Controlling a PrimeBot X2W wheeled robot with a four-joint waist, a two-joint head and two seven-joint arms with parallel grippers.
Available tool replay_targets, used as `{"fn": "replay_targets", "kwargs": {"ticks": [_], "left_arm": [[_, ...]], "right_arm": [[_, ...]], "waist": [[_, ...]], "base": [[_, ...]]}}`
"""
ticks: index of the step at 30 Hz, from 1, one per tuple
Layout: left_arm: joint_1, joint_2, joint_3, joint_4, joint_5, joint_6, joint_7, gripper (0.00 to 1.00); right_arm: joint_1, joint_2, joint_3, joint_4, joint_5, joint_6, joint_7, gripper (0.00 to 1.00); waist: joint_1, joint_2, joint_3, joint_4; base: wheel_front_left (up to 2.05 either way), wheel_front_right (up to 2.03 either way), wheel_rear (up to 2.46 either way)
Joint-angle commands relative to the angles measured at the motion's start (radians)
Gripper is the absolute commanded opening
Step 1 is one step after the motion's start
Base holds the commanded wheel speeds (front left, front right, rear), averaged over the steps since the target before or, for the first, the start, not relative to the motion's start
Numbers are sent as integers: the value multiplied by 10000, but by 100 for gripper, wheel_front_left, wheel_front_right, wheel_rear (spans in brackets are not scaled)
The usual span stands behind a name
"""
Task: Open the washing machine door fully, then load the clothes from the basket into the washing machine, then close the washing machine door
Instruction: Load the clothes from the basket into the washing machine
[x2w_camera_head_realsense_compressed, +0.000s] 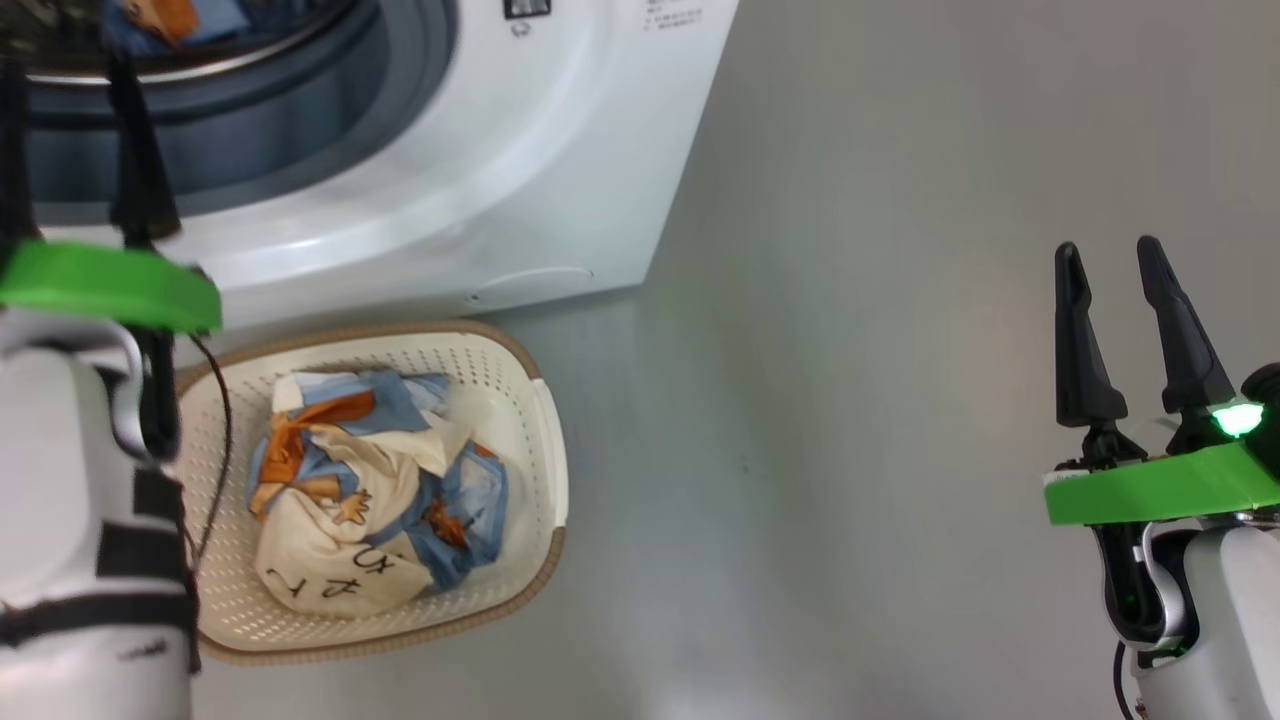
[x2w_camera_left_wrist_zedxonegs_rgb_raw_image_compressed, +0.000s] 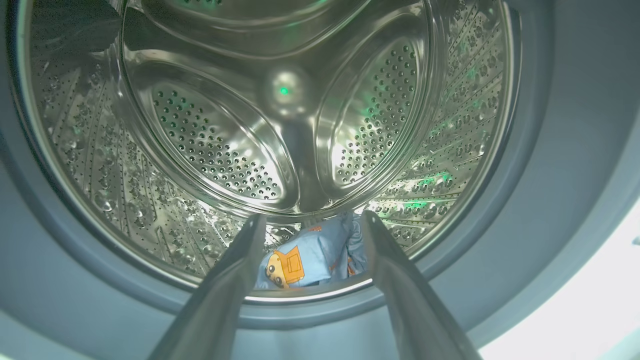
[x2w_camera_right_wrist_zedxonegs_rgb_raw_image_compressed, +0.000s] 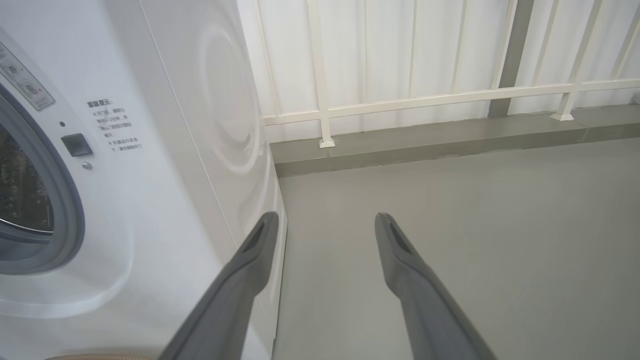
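The washing machine (x2w_camera_head_realsense_compressed: 560, 150) stands open, and its door is out of view. My left gripper (x2w_camera_head_realsense_compressed: 65, 70) is at the drum mouth, open and holding nothing. In the left wrist view, my left gripper (x2w_camera_left_wrist_zedxonegs_rgb_raw_image_compressed: 312, 220) points into the steel drum (x2w_camera_left_wrist_zedxonegs_rgb_raw_image_compressed: 210, 145), where a blue piece of the clothes (x2w_camera_left_wrist_zedxonegs_rgb_raw_image_compressed: 305, 260) with an orange bear lies at the bottom, clear of the fingers. Below the machine, the cream basket (x2w_camera_head_realsense_compressed: 545, 440) holds more clothes (x2w_camera_head_realsense_compressed: 370, 490), a blue and cream bundle. My right gripper (x2w_camera_head_realsense_compressed: 1108, 250) hangs open over bare floor at the right, seen again as my right gripper (x2w_camera_right_wrist_zedxonegs_rgb_raw_image_compressed: 325, 220) beside the washing machine (x2w_camera_right_wrist_zedxonegs_rgb_raw_image_compressed: 165, 165).
Grey floor (x2w_camera_head_realsense_compressed: 900, 400) spreads to the right of the machine and basket. A white railing (x2w_camera_right_wrist_zedxonegs_rgb_raw_image_compressed: 425, 97) on a low kerb runs behind the machine. The grey-blue gasket (x2w_camera_left_wrist_zedxonegs_rgb_raw_image_compressed: 550, 175) rings the drum opening.
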Motion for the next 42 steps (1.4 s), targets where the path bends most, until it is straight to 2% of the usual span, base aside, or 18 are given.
{"fn": "replay_targets", "kwargs": {"ticks": [1, 18, 42], "left_arm": [[429, 304, 259, -405, 61, 7, -53, 100], [4182, -423, 507, -2045, 223, 6, -53, 100], [7666, -782, 602, -3788, 123, 6, -53, 100]], "right_arm": [[247, -207, 173, -191, -55, 44, -76, 100], [1145, -781, 246, 106, -53, 44, -76, 100], [2651, -929, 12, 193, -6, 44, -76, 100]], "waist": [[1, -1, -462, 291], [1, -1, -2074, 1118], [1, -1, -3766, 1452]], "base": [[0, 0, 0], [0, 0, 0], [0, 0, 0]]}}
